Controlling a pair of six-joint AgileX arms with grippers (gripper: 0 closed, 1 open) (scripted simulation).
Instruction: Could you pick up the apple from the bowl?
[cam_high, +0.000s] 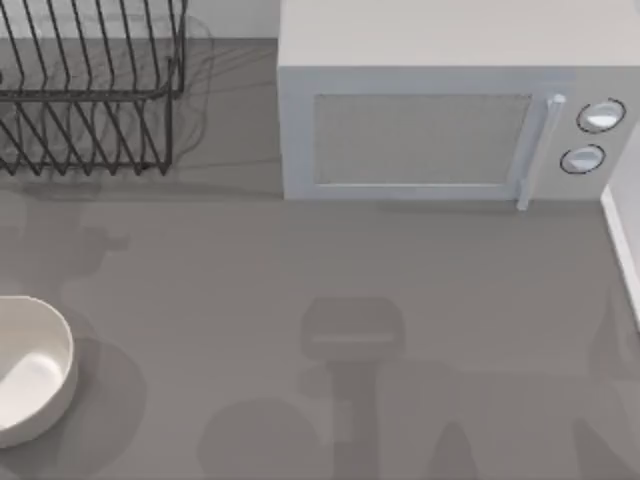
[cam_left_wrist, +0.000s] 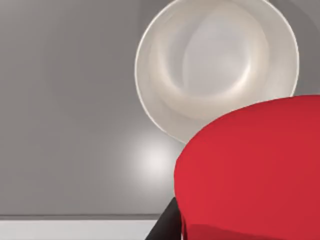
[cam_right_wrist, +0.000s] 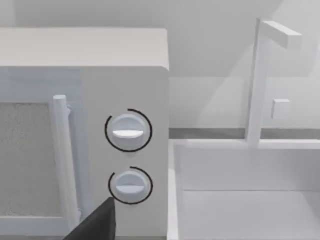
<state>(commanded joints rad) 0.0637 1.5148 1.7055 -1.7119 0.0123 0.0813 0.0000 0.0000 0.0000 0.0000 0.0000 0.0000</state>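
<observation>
The red apple (cam_left_wrist: 250, 165) looms close in the left wrist view, lifted well above the off-white bowl (cam_left_wrist: 215, 60), whose pale inside holds nothing. My left gripper (cam_left_wrist: 240, 220) is shut on the apple, and one dark finger (cam_left_wrist: 166, 226) shows beside the fruit. In the top view the bowl (cam_high: 62, 335) sits at the table's left edge, cut off by the picture's border. A dark part of my right gripper (cam_right_wrist: 97, 222) shows in the right wrist view, facing the microwave's knobs.
A white microwave (cam_high: 430, 130) stands at the back right with its door shut, a handle (cam_high: 535, 150) and two knobs (cam_high: 590, 135). A black wire dish rack (cam_high: 90, 90) is at the back left. A white sink (cam_right_wrist: 245, 195) with a faucet (cam_right_wrist: 257, 80) lies right of the microwave.
</observation>
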